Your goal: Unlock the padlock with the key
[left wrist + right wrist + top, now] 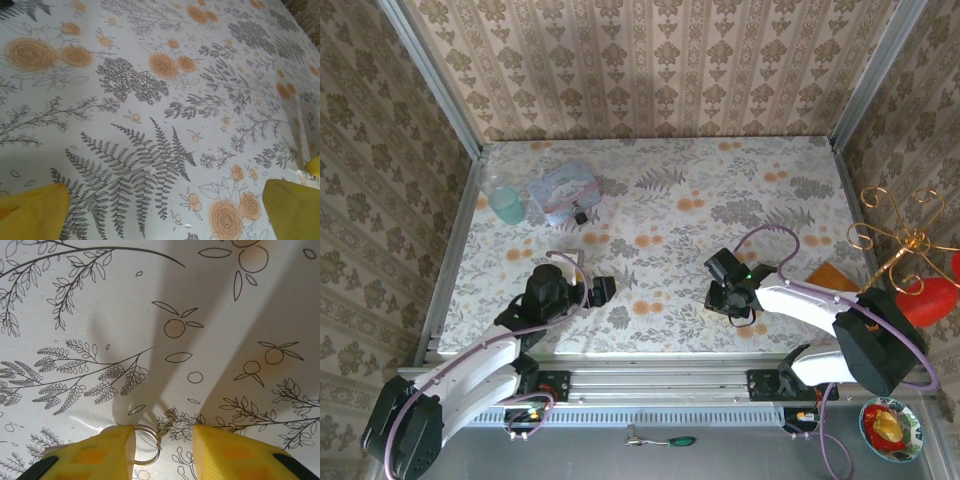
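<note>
The padlock (pixel 581 216) is a tiny black block at the back left, beside a clear zip bag (pixel 563 190). My right gripper (pixel 730 300) hangs low over the table right of centre. In the right wrist view a metal split ring (pixel 148 449) lies flat on the cloth between the yellow fingers of the right gripper (pixel 164 434). The ring touches the left finger, and a gap separates it from the right finger. The key itself is hidden. My left gripper (pixel 603 290) sits near the front left, not far from the padlock. Its fingers (pixel 32 212) are spread wide over bare cloth.
A teal cup (pixel 506 205) stands left of the bag. At the right edge are a gold wire stand (pixel 905 235), a red object (pixel 930 300) and a brown piece (pixel 832 276). A small tool (pixel 665 440) lies on the front ledge, with a bowl (pixel 890 427) well off to the right.
</note>
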`<act>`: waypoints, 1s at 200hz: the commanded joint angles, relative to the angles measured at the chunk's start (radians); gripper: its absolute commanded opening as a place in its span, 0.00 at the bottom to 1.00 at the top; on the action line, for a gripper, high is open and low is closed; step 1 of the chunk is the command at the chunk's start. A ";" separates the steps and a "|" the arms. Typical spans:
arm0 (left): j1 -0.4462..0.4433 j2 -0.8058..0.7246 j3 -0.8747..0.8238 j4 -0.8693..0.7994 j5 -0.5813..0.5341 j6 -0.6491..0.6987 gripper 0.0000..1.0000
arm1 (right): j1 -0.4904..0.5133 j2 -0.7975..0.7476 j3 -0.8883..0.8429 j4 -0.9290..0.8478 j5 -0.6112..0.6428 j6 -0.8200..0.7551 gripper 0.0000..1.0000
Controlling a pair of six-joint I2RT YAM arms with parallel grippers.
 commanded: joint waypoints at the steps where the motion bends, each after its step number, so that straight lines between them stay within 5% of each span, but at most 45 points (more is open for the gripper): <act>1: -0.010 0.004 0.011 0.022 -0.022 0.023 1.00 | 0.029 0.046 0.009 0.122 -0.079 0.008 0.37; 200: -0.010 -0.071 0.002 -0.028 -0.071 0.030 1.00 | 0.074 0.037 0.070 0.006 0.055 -0.023 0.44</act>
